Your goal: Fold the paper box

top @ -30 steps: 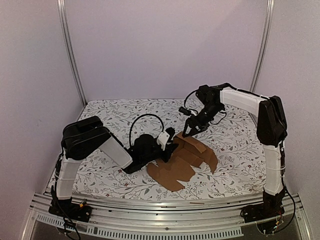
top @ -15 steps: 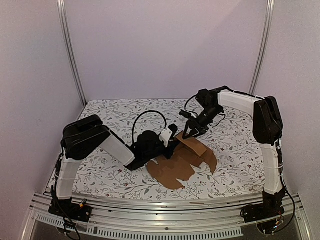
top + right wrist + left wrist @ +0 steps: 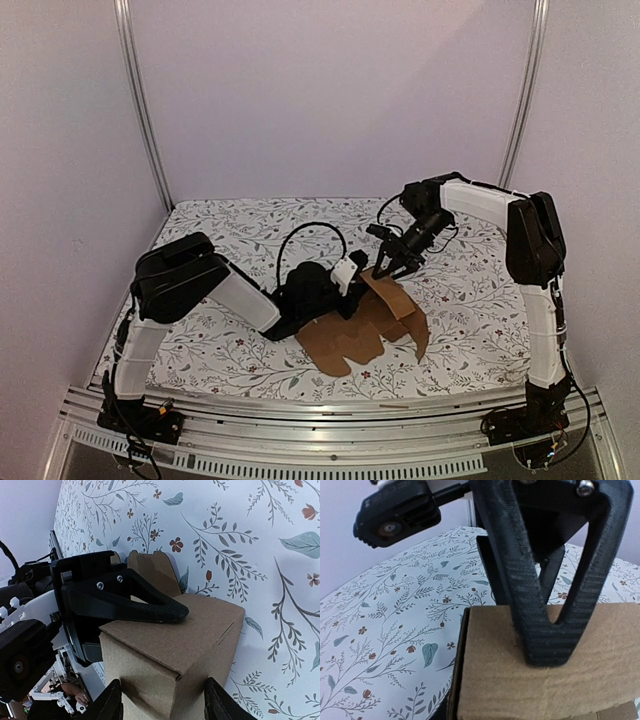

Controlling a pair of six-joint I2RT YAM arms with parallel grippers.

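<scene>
Half-formed paper box (image 3: 350,340); loose flaps flat below left gripper (image 3: 352,290), pinching one wall. Right gripper (image 3: 384,270) straddling corner, grip unclear.

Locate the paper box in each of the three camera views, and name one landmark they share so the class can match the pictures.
Top external: the paper box lies just below the picture's centre, flat flaps spread toward the near edge.
Left wrist: it fills the lower right, a flat brown panel.
Right wrist: it sits at lower centre, a raised corner.
Shared landmark: the floral cloth beneath it.
</scene>
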